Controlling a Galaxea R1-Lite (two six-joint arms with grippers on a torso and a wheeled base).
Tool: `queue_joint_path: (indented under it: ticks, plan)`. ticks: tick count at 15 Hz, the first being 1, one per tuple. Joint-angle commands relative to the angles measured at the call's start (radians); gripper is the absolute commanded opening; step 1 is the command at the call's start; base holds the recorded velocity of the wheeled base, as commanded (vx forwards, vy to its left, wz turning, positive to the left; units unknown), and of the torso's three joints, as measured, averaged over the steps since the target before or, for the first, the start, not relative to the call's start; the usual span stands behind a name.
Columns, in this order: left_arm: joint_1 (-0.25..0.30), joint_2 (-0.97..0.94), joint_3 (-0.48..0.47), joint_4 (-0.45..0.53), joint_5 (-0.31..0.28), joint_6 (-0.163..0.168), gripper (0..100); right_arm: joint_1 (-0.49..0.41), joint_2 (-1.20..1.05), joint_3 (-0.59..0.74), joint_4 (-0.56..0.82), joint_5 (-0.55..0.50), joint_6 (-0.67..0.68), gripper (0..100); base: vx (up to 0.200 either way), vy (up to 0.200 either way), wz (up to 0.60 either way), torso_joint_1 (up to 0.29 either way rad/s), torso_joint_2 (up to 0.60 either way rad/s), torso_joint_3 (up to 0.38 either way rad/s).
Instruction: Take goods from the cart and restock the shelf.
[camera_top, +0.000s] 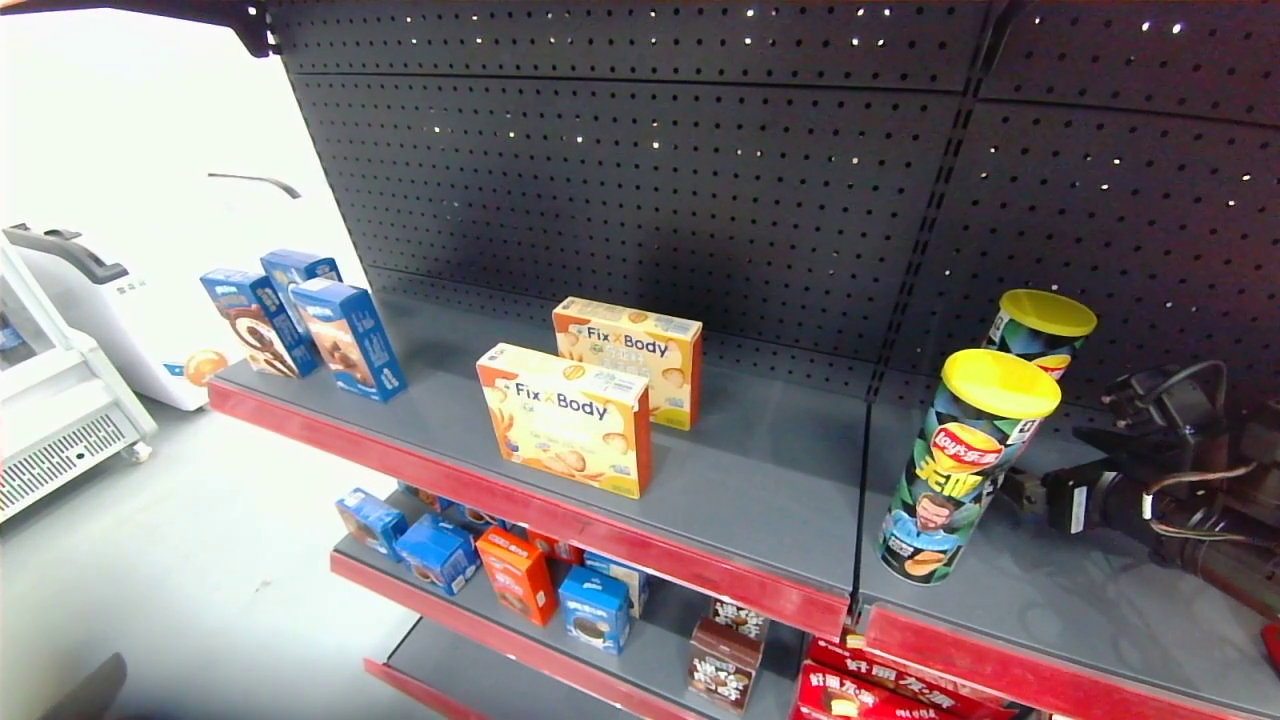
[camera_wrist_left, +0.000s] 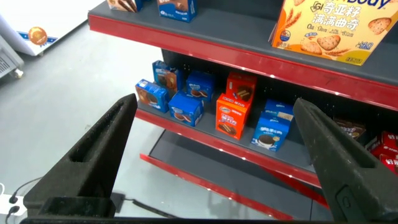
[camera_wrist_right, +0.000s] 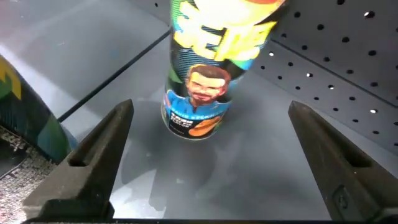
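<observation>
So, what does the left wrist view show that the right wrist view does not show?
Only the left wrist view: the lower shelf with blue boxes and an orange box, a biscuit box on the shelf above, and the floor.
Only the right wrist view: a can standing upright on a grey shelf board, in front of the pegboard.
Both: a pair of open fingers holding nothing, the left fingers in the first and the right fingers in the second, and parts of one shelf unit.
</observation>
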Motion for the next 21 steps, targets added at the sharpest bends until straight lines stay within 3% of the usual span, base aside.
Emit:
queue_joint_path:
  ticks: [1,7,21]
  plan:
    - [0.000,-0.010,0.006,-0.001,0.000,0.000,100,-0.013,-0.013,0.012,0.003,0.000,0.000,100,0.000,0.000,0.00,0.000,0.00,0.000]
    - [0.002,-0.010,0.007,-0.001,0.000,0.000,100,-0.038,-0.067,0.066,0.007,0.002,0.000,100,0.000,0.000,0.00,0.000,0.00,0.000]
    - [-0.001,-0.008,0.007,-0.001,0.000,0.000,100,-0.162,-0.016,-0.013,0.008,0.000,-0.036,100,0.000,0.000,0.00,0.000,0.00,0.000]
